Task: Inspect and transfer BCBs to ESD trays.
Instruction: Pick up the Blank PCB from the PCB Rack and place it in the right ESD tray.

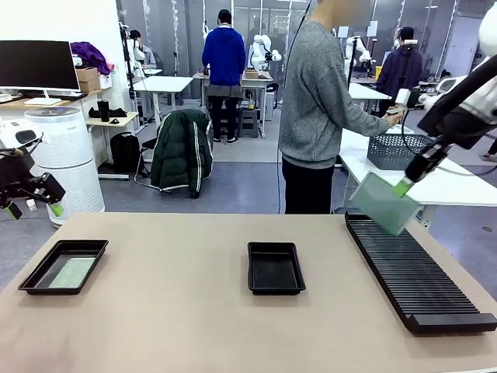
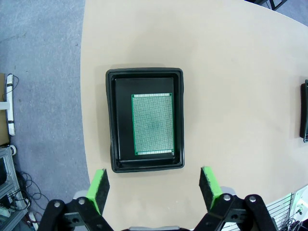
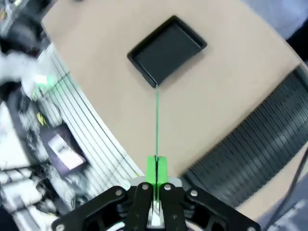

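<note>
1. One board (image 2: 152,124) is already home. It lies flat on the floor of the left tray (image 2: 144,72), close to the left edge of the table (image 1: 178,318), so we count that transfer as done.
2. The left claw (image 2: 154,185) hangs above that tray, released, jaws wide apart, with nothing between them.
3. A second board (image 1: 383,202) is in the air over the far end of the rack (image 1: 411,268), toward the table's far right corner. The right claw (image 1: 404,186) is clenched on one edge of it. From that wrist we see the board edge-on, a thin green line pointing toward the middle tray (image 1: 276,268).
4. The middle tray sits at the middle of the table, apart from the rack, and its floor is bare. We judge it to be this board's destination.
5. What remains, as we read it, is to carry the held board across, lay it flat in that tray, and let go.
6. The rack slots we can see look bare, so we cannot tell whether more boards wait.
</note>
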{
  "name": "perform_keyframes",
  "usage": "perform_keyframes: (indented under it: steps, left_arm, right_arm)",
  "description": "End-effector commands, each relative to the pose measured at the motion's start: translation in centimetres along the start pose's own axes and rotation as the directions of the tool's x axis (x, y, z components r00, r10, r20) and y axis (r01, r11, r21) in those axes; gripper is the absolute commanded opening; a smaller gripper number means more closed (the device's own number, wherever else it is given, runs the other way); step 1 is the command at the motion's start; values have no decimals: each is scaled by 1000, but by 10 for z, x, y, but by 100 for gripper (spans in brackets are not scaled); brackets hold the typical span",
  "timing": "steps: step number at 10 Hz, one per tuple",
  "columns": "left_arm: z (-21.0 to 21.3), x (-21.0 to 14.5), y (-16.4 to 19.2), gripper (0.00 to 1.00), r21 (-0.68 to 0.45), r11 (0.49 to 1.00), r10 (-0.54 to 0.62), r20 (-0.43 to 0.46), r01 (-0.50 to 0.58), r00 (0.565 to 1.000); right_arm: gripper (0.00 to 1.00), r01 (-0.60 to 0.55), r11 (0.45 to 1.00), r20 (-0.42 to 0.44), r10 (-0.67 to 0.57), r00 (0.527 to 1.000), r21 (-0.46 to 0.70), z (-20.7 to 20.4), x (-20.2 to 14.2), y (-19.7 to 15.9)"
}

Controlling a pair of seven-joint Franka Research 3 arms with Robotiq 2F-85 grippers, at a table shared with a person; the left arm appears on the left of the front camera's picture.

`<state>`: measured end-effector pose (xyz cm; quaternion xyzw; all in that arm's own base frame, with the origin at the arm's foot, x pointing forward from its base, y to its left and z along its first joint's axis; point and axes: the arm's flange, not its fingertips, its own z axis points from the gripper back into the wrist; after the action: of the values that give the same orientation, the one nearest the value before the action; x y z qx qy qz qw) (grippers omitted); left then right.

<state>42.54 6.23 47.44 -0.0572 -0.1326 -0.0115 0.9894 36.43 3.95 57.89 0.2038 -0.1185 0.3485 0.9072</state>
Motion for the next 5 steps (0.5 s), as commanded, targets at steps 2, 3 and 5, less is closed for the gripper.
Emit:
perform_keyframes:
  steps: [2, 3, 5]
  left_arm:
    - [-2, 0, 2, 100, 8, 1000, -1, 5, 1, 1000]
    - [-2, 0, 2, 100, 8, 1000, -1, 5, 1, 1000]
    - [-2, 0, 2, 100, 8, 1000, -1, 5, 1, 1000]
  right_arm:
    - [1, 238, 969, 157, -245, 957, 65, -61, 9, 33]
    - [1, 319, 943, 165, -331, 929, 96, -80, 10, 42]
    - [1, 470, 868, 173, -493, 853, 158, -108, 12, 54]
